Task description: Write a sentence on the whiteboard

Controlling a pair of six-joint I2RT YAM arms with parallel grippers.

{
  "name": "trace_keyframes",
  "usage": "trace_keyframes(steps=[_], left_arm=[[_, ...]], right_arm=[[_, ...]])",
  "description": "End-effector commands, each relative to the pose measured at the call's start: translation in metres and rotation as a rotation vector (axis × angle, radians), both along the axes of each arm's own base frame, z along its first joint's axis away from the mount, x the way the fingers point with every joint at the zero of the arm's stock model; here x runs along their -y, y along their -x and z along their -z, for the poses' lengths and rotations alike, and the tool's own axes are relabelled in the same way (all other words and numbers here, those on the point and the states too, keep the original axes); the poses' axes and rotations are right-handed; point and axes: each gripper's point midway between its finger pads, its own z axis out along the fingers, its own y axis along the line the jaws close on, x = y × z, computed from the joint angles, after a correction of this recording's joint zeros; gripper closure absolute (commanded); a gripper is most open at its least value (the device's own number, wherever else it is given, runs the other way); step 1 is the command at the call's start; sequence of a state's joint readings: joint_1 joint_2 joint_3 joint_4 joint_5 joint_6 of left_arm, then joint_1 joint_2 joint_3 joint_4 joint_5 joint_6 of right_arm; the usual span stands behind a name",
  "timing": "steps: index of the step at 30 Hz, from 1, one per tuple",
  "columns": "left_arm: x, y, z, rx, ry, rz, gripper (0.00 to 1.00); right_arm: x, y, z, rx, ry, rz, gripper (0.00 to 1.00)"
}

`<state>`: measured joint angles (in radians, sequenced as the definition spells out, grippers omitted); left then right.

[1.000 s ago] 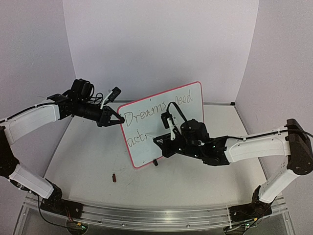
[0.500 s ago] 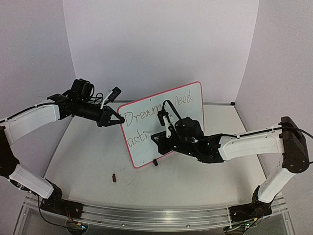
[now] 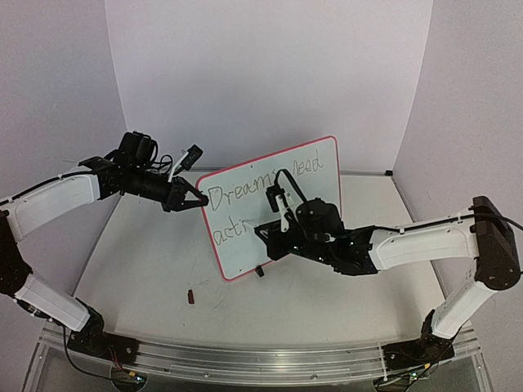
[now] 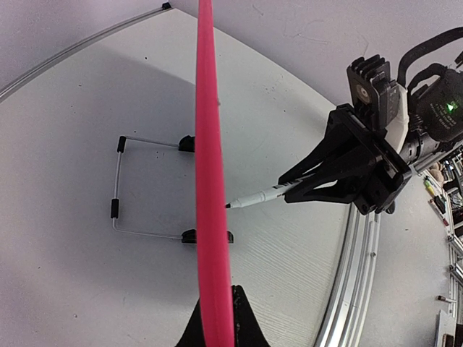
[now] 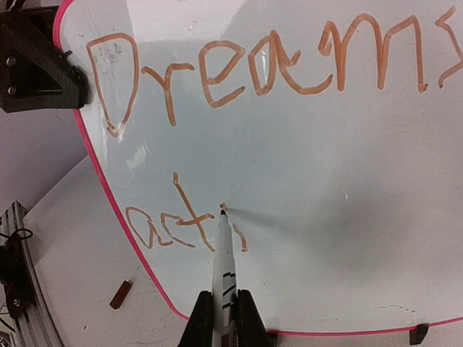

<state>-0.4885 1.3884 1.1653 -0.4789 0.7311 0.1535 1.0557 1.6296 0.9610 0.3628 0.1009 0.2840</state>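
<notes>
The whiteboard (image 3: 319, 171), white with a thin red frame, stands tilted on the table. The sentence (image 3: 233, 196) reads "Dreams need" on the top line and "acti" below. In the right wrist view the writing (image 5: 289, 69) looks orange. My left gripper (image 3: 194, 197) is shut on the board's left edge; the left wrist view shows the red frame (image 4: 210, 181) edge-on. My right gripper (image 3: 274, 241) is shut on a white marker pen (image 5: 226, 260). Its tip (image 5: 223, 212) is at the board, at the dot over the "i". The marker also shows in the left wrist view (image 4: 264, 195).
A small dark red marker cap (image 3: 190, 296) lies on the table in front of the board, also in the right wrist view (image 5: 120, 294). The board's wire stand (image 4: 119, 195) and black feet (image 4: 206, 236) rest behind it. Purple walls enclose the table.
My right gripper with the marker shifted left along the lower line, then back a little to the right. The lower word has grown from "act" to "acti". The left arm and board stayed still.
</notes>
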Motion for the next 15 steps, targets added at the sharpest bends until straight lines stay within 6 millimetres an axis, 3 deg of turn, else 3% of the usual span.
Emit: trace_keyframes(steps=[1, 8, 15], left_arm=[[0.002, 0.016, 0.036, -0.111, -0.095, 0.026, 1.00], [0.002, 0.016, 0.036, -0.111, -0.095, 0.026, 1.00], [0.001, 0.016, 0.036, -0.112, -0.097, 0.025, 1.00]], right_arm=[[0.010, 0.002, -0.021, 0.034, -0.048, 0.022, 1.00], [0.016, -0.002, -0.005, 0.016, -0.020, 0.058, 1.00], [0.015, -0.010, -0.003, 0.022, -0.008, 0.072, 1.00]])
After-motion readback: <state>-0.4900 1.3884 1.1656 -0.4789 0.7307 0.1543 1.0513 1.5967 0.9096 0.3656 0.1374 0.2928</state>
